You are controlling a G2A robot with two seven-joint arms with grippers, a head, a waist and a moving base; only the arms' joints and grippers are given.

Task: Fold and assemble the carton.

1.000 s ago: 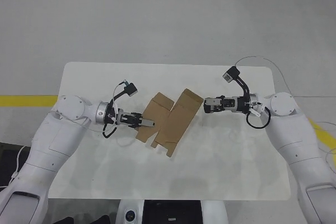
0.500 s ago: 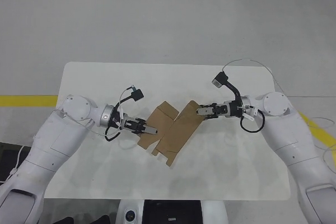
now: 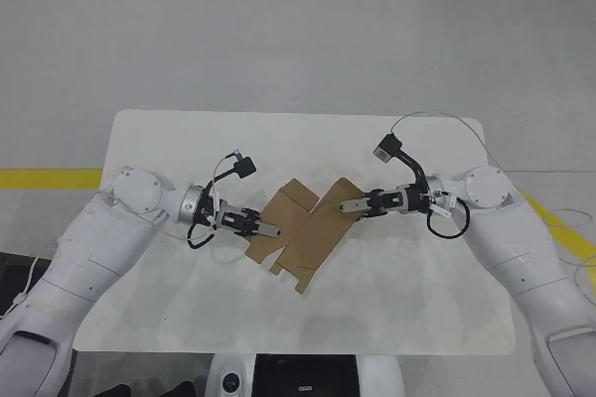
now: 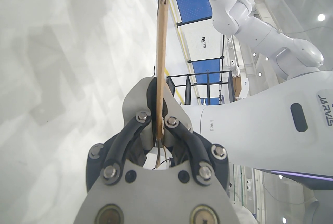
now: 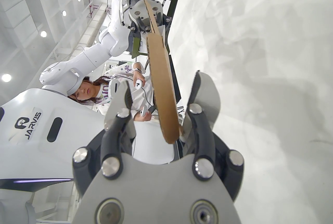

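Item: carton, flattened, over the middle of the table; my left pincer clamped its 9 o'clock edge; my right pincer stood open astride its 2 o'clock corner, gripping nothing; risk, as judged: the one-sided hold might let the board sag or slip.

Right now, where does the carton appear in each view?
Top view: carton over mid-table, between the two arms.
Left wrist view: carton edge-on, clamped in the left gripper.
Right wrist view: carton edge-on, between the open jaws of the right gripper.
Shared landmark: the white table.
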